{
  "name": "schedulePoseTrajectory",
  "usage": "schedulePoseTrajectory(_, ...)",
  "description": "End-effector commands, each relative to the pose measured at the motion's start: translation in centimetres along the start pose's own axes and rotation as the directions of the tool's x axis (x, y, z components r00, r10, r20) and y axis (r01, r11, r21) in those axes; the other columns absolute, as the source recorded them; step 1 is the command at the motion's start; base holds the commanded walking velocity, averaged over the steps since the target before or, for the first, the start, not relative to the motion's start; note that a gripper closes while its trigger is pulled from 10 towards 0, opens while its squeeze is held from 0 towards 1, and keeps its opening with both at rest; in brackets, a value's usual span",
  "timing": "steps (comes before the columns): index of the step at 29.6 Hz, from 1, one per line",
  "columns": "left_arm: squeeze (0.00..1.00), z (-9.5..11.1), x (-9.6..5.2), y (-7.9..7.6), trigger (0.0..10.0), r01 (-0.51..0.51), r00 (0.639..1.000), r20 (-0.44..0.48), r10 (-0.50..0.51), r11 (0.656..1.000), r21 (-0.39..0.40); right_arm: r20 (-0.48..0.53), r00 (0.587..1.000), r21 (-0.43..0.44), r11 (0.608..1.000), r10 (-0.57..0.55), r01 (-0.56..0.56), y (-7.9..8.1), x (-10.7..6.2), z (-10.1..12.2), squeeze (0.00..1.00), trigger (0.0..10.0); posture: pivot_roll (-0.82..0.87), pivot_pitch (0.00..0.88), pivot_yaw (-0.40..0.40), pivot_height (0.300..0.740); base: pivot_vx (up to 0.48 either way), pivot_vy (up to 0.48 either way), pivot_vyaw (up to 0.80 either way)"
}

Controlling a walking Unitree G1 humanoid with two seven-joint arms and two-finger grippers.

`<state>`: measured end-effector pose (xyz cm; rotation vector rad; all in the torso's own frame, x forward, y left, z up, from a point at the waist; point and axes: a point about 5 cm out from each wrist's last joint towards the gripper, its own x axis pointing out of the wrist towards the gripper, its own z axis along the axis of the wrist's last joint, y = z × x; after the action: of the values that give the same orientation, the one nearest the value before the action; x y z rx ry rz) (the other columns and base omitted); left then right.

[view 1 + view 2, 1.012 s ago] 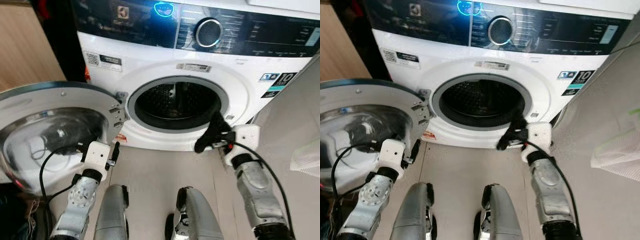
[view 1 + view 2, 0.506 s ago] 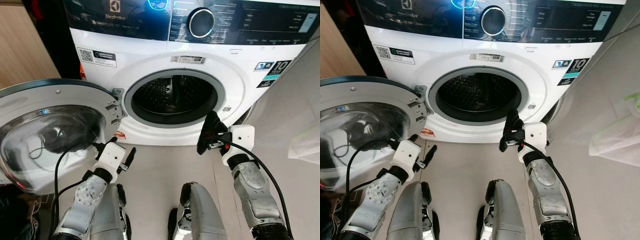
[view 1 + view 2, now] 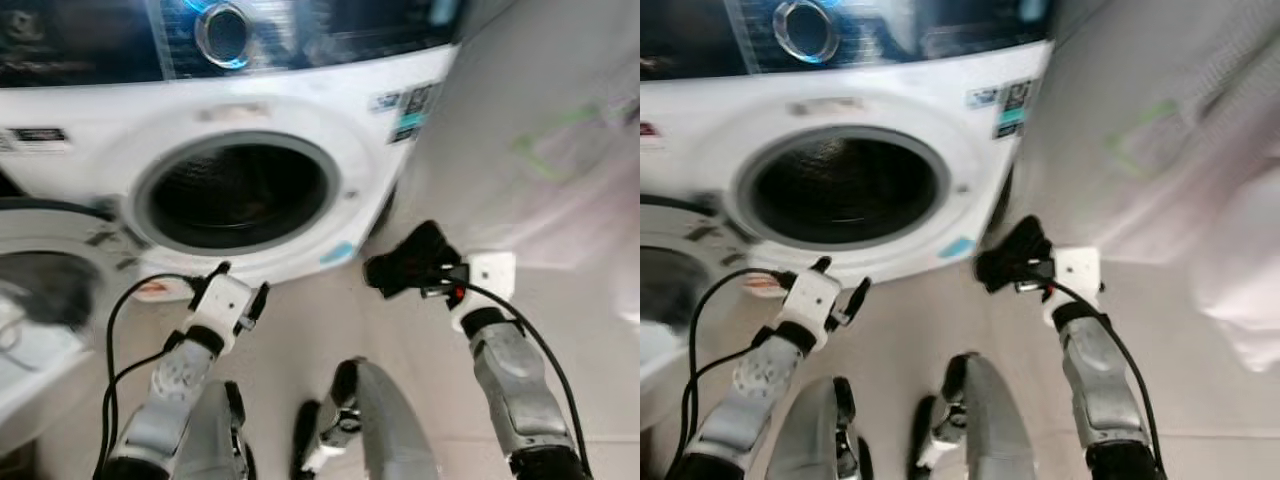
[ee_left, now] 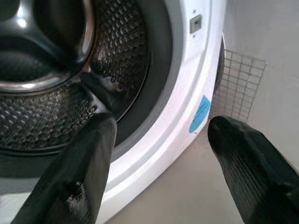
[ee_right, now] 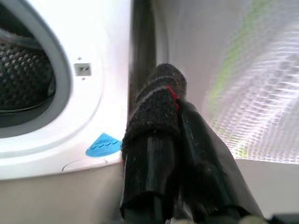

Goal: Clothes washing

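The washing machine (image 3: 250, 110) stands straight ahead, its round drum opening (image 3: 232, 195) dark and, as far as I can make out, with nothing in it. Its door (image 3: 40, 300) hangs wide open at the machine's left side, blurred. To the right of the machine a pale mesh laundry bag (image 3: 1200, 150) stands apart from it, and I judge that is where the clothes wait, though no garment can be made out through the blur.

The right gripper (image 3: 400, 270) sits low by the machine's lower right corner, jaws closed on a small dark sock (image 5: 156, 100) with a red stripe. The left gripper (image 4: 159, 154) hovers just below the drum opening, jaws spread and holding nothing.

The step in hand looks like loading. To do it well, I would say the right arm should swing towards the middle of the opening and reach well past the grey seal before letting go, so the sock drops into the drum and not onto the floor. The left arm ought to keep out of the opening and away from the door.
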<state>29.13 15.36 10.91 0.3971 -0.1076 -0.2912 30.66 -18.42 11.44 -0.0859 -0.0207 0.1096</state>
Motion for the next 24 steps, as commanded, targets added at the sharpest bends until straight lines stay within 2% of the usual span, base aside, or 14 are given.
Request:
schedulePoseTrajectory(1,0.0,-1.1,-0.8,-0.1,10.0,-0.003,0.999,-0.047,0.003,1.0,0.0,0.002,1.0,0.002,1.0,0.02,-0.02,0.6,0.0,0.0,0.0,10.0,0.13,0.278,-0.089,0.577,0.0,0.0,0.0)
schedulePoseTrajectory(9,0.0,-1.2,-0.8,0.1,10.0,-0.034,0.998,-0.058,0.034,0.999,-0.004,-0.005,0.999,-0.002,0.999,0.04,-0.04,0.8,0.0,0.0,0.0,10.0,0.13,0.279,-0.092,0.577,0.0,0.0,0.0)
schedulePoseTrajectory(13,0.0,-1.2,-0.8,0.6,10.0,-0.087,0.995,-0.06,0.085,0.996,-0.03,-0.001,0.998,-0.014,0.998,0.06,-0.06,1.0,0.0,0.2,0.0,10.0,0.13,0.279,-0.095,0.577,0.0,0.0,0.0)
schedulePoseTrajectory(15,0.0,-1.2,-0.8,0.8,10.0,-0.104,0.993,-0.063,0.1,0.992,-0.071,0.007,0.995,-0.035,0.995,0.098,-0.098,1.4,0.0,0.4,0.0,10.0,0.12,0.28,-0.097,0.577,0.0,0.0,0.0)
schedulePoseTrajectory(19,0.0,-0.9,-0.7,0.9,10.0,-0.118,0.992,-0.053,0.111,0.983,-0.144,0.011,0.993,-0.036,0.992,0.121,-0.12,1.7,0.0,0.6,0.0,10.0,0.12,0.281,-0.097,0.577,0.0,0.0,0.57)
schedulePoseTrajectory(24,0.0,0.0,-0.2,0.2,10.0,-0.072,0.997,-0.026,0.068,0.981,-0.178,0.003,0.989,-0.038,0.989,0.146,-0.146,1.9,-0.1,0.6,0.0,10.0,0.12,0.282,-0.101,0.577,0.0,0.0,0.8)
